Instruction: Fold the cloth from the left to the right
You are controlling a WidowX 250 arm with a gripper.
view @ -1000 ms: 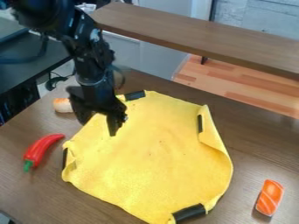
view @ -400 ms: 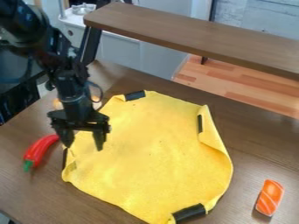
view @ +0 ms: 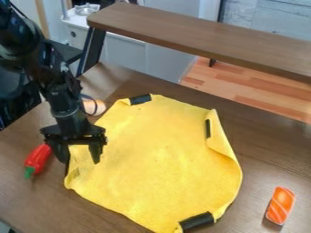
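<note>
Arm slanting down from upper left, claw spread wide, at yellow cloth's left edge

Parted fingers at edge of cloth

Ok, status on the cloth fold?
Gripper open over the cloth's left edge, nothing held. Yellow cloth spread out, not folded across. Red pepper close beside that left edge, possibly in the way.
</note>
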